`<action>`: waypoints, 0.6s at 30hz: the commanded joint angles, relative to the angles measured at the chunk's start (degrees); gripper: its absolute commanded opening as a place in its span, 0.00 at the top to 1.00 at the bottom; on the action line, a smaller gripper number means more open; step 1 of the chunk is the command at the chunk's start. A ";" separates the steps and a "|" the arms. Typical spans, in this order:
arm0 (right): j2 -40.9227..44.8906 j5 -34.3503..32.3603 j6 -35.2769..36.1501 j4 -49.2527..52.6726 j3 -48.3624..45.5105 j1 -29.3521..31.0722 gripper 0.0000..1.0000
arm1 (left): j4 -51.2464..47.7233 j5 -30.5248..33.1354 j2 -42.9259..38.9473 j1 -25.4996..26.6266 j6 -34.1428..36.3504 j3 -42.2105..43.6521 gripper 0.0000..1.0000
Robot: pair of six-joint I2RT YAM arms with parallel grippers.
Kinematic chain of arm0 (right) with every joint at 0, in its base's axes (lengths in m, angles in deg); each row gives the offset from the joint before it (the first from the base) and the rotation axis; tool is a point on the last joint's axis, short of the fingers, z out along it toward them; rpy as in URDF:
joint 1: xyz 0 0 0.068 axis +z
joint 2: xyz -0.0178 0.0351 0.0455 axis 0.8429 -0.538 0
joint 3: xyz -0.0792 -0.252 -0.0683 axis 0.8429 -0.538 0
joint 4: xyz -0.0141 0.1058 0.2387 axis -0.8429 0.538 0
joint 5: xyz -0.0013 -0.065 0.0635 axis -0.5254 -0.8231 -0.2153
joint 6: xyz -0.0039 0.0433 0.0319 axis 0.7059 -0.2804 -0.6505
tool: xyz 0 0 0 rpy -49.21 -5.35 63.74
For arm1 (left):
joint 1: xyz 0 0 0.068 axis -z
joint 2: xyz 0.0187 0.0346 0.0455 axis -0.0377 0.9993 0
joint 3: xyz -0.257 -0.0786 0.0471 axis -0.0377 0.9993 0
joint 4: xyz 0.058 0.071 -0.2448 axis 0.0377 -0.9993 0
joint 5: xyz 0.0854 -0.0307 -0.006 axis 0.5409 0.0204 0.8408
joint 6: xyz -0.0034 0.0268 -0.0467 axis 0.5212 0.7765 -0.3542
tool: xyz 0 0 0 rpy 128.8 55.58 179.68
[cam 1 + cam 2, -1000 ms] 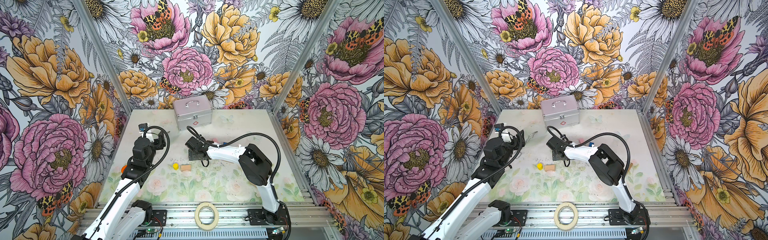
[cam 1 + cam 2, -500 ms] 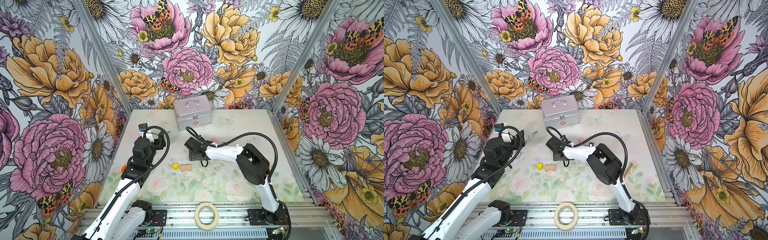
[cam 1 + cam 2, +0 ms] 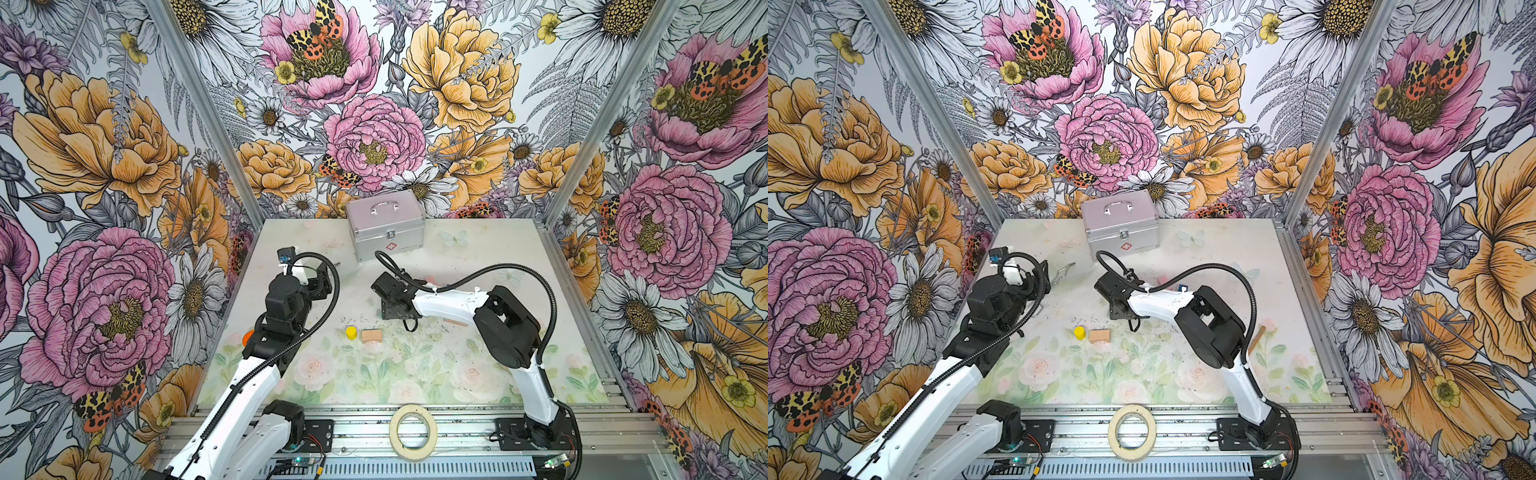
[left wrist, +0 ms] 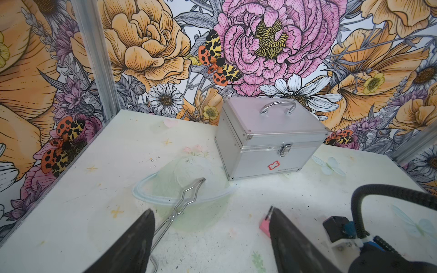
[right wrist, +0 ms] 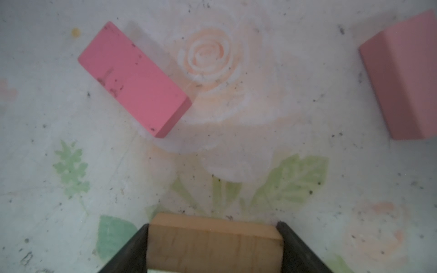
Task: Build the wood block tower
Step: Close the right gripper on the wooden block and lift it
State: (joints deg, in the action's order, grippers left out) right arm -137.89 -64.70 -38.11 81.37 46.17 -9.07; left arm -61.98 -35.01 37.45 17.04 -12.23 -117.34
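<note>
Nearest me, a tape roll [image 3: 412,432] lies on the front rail. Past it, on the counter [image 3: 457,374], the yellow cylinder [image 3: 351,332] stands upright just beside a loose tan brick [image 3: 371,336].

Behind those, the right gripper [image 5: 212,225] points down at the counter. Its jaws are clenched on a held tan brick [image 5: 214,245] that fills the gap between them. I cannot tell whether that brick is off the surface.

Beyond its tips, one pink brick [image 5: 134,79] lies flat, and a second pink brick [image 5: 402,78] sits well apart from it.

Farther back on my left, the left gripper [image 4: 210,210] hangs with jaws released, grasping nothing, above metal tongs [image 4: 179,205]. The silver case [image 3: 386,230] stands closed near the rear wall.
</note>
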 commanded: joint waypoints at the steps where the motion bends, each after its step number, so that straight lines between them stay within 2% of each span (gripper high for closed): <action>1: 1.64 -0.78 1.79 0.81 -1.79 -1.25 0.86 | 0.61 0.57 -0.53 -0.04 0.68 0.67 0.23; 16: 4.02 -0.39 5.84 0.71 -4.70 -2.68 0.89 | 0.55 0.64 0.10 -0.21 0.64 0.65 0.23; 18: 4.06 -0.19 6.20 0.71 -4.86 -4.28 0.89 | 0.55 0.64 0.17 -0.18 0.60 0.58 0.23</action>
State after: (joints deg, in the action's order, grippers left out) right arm -135.31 -64.46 -33.50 80.54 42.43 -11.74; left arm -61.98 -35.01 37.47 17.04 -12.23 -117.34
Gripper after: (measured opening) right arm 0.778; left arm 0.772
